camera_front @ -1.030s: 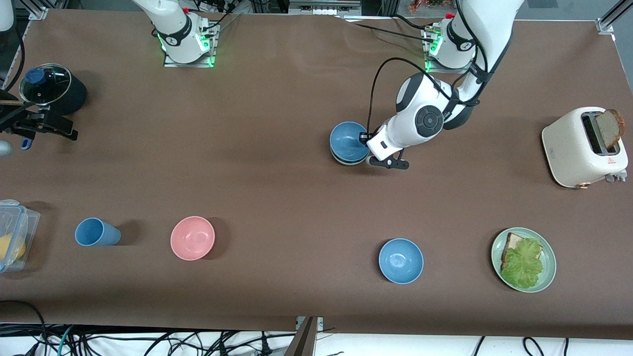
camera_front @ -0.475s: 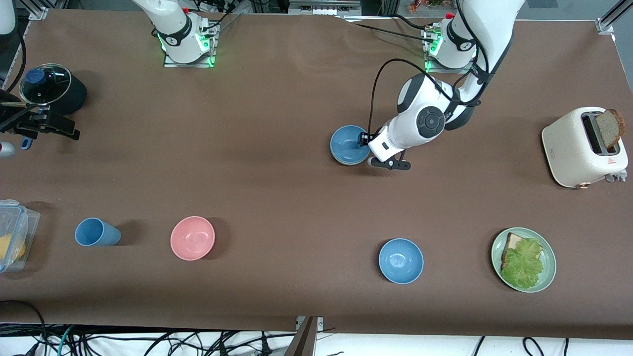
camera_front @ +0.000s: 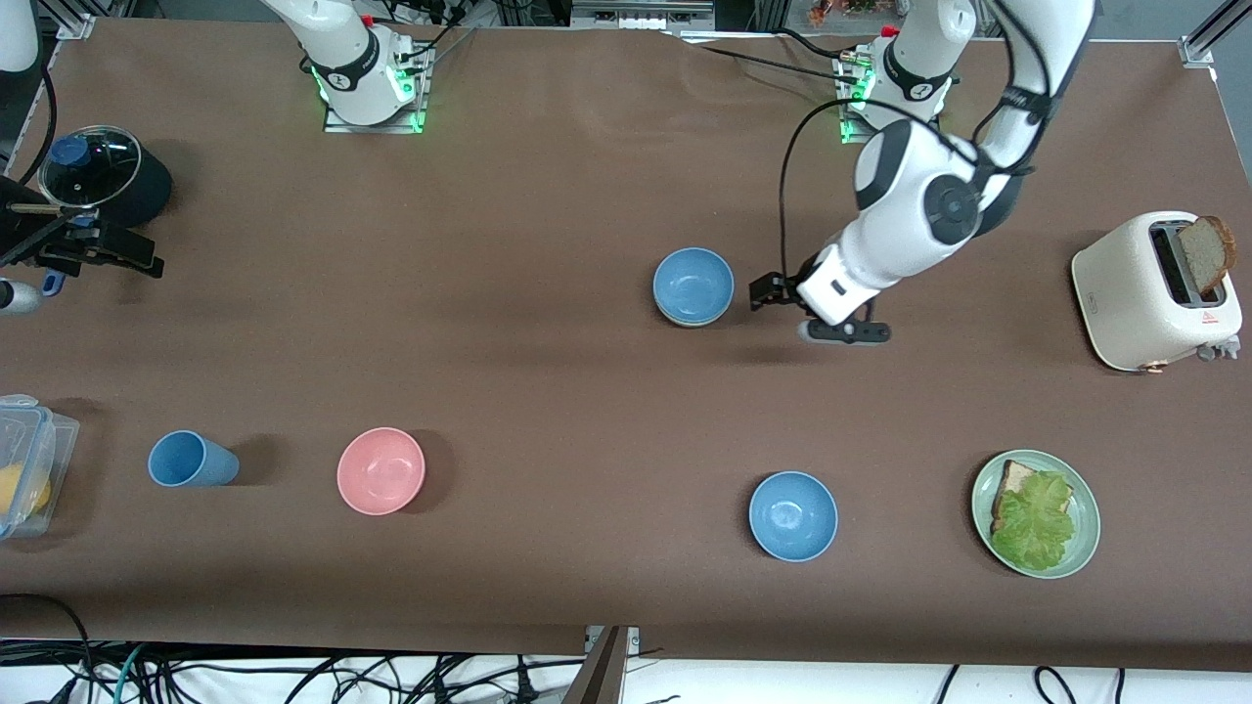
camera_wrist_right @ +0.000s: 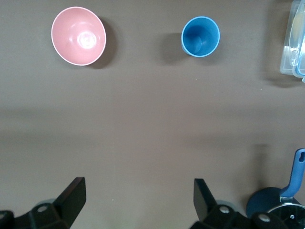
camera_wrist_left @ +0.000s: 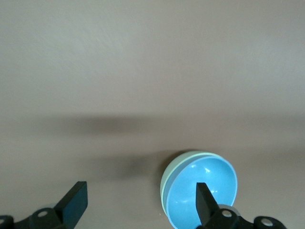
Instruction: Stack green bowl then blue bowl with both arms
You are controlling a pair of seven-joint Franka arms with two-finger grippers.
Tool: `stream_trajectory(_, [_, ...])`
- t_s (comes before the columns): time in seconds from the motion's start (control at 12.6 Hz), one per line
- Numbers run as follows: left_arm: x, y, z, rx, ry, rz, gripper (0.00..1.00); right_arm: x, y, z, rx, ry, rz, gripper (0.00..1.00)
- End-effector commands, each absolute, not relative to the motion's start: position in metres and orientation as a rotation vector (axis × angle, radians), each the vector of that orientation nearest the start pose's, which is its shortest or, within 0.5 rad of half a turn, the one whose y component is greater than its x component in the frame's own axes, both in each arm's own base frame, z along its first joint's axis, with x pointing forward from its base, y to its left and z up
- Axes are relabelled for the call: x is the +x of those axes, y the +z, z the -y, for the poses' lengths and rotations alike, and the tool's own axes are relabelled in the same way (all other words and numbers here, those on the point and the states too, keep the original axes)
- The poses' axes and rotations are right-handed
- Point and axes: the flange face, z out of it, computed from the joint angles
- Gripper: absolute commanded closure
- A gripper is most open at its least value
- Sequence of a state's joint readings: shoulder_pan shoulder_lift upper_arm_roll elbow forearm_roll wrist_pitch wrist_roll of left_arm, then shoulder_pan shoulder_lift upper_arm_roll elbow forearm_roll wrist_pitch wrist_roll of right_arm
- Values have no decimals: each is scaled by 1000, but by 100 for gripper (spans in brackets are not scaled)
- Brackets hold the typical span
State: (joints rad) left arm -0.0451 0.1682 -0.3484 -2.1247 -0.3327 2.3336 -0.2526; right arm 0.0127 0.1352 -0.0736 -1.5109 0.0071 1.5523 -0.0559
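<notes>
A blue bowl (camera_front: 693,282) sits nested in the green bowl (camera_front: 691,322), of which only a thin pale rim shows, at mid table. In the left wrist view the blue bowl (camera_wrist_left: 215,177) lies inside the green bowl's rim (camera_wrist_left: 166,179). My left gripper (camera_front: 775,291) is open and empty, in the air beside the stack toward the left arm's end; in its own view (camera_wrist_left: 140,204) one finger overlaps the bowl's edge. My right gripper (camera_front: 106,252) is open and empty, up beside the pot; its own view (camera_wrist_right: 138,200) shows bare table between the fingers.
A second blue bowl (camera_front: 793,515) and a green plate (camera_front: 1088,528) with bread and lettuce lie nearer the front camera. A pink bowl (camera_front: 380,470), blue cup (camera_front: 191,460) and clear container (camera_front: 29,460) are toward the right arm's end. A toaster (camera_front: 1140,293) and lidded pot (camera_front: 98,176) stand at the ends.
My left gripper has let go of the blue bowl, now resting in the green bowl, and has pulled away toward the left arm's end. The right gripper has barely shifted.
</notes>
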Motion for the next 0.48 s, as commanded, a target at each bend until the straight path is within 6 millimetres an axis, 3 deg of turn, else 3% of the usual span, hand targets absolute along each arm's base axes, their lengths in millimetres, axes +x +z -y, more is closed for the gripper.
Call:
stream_trajectory(0.0, [526, 396, 176, -3425, 82, 251, 0, 589, 578, 33, -3146, 153, -19, 0])
stream_trajectory(0.08, [535, 417, 153, -3391, 141, 256, 0, 589, 578, 34, -3146, 153, -19, 0])
stream_trajectory(0.24, [557, 487, 105, -3244, 127, 192, 0, 589, 578, 34, -3146, 153, -19, 0])
stream_trajectory(0.4, [555, 543, 71, -3195, 212, 235, 0, 589, 578, 34, -3144, 152, -19, 0])
